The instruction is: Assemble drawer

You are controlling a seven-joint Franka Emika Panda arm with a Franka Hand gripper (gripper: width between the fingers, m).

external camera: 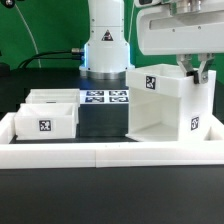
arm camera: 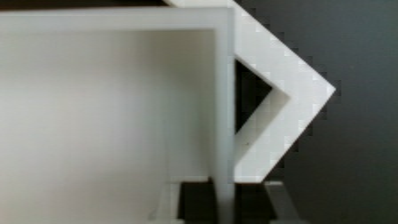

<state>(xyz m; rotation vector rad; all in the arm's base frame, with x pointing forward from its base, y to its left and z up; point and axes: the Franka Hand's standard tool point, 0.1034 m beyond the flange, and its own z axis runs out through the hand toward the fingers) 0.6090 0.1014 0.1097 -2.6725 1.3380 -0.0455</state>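
Observation:
The tall white box casing stands at the exterior view's right with its tags facing the camera. My gripper comes down on its top right wall. In the wrist view the casing's thin wall runs straight between my dark fingers. The gripper is shut on that wall, one finger inside and one outside. Two smaller open-top trays sit at the exterior view's left, the nearer tray in front and the second tray just behind it.
The low white border rail runs along the front and up both sides. The marker board lies flat between the trays and the casing. The arm's white base stands behind it.

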